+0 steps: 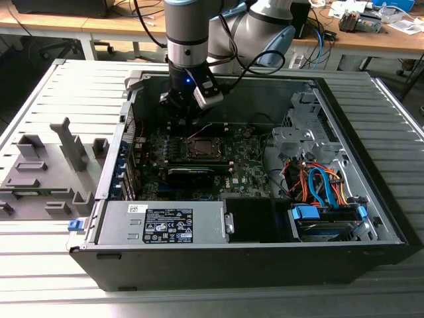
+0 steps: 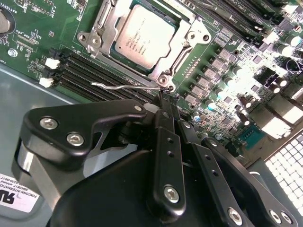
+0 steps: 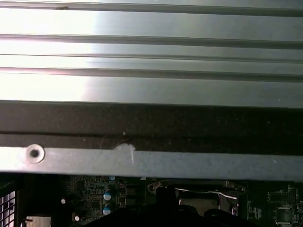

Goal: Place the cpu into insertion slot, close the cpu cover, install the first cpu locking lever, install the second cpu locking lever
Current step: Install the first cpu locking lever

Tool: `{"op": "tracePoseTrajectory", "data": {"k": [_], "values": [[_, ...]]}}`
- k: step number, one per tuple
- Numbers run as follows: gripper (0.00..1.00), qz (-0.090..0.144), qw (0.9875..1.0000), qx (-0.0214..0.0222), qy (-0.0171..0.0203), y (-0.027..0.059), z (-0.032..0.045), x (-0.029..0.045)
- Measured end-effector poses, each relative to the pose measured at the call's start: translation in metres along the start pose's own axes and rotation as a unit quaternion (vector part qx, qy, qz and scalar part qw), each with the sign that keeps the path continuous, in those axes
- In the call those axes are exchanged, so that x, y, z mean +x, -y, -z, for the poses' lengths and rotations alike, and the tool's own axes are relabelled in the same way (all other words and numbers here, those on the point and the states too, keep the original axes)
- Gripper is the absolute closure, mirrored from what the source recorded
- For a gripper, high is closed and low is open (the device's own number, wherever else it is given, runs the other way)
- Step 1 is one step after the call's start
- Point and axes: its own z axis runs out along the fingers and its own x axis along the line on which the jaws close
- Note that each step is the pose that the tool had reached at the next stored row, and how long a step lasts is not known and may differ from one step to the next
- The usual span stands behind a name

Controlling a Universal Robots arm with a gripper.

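Cpu [image 2: 144,35] under cpu cover [image 2: 97,41], fingers [image 2: 165,124] at locking lever [image 2: 124,86]

The arm [image 1: 187,40] is standing vertical at the wrist; the gripper [image 2: 164,100] is pointing downward, its fingers [image 2: 166,142] pressing together at the tips.

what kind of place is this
Likely a robotics lab: an opened desktop computer case lies on a slotted metal table, a robot arm reaches into it, and cluttered wooden desks stand behind.

Ribbed grey metal table [image 1: 40,278]; behind it, a wooden desk [image 1: 59,26] (cluttered on top).
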Motion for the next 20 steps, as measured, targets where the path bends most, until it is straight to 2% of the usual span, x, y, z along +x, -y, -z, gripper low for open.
{"op": "tracePoseTrajectory", "data": {"k": [20], "values": [[0.89,0.0,1.0,0.0,0.0,0.0,-0.0057,-0.0001]]}}
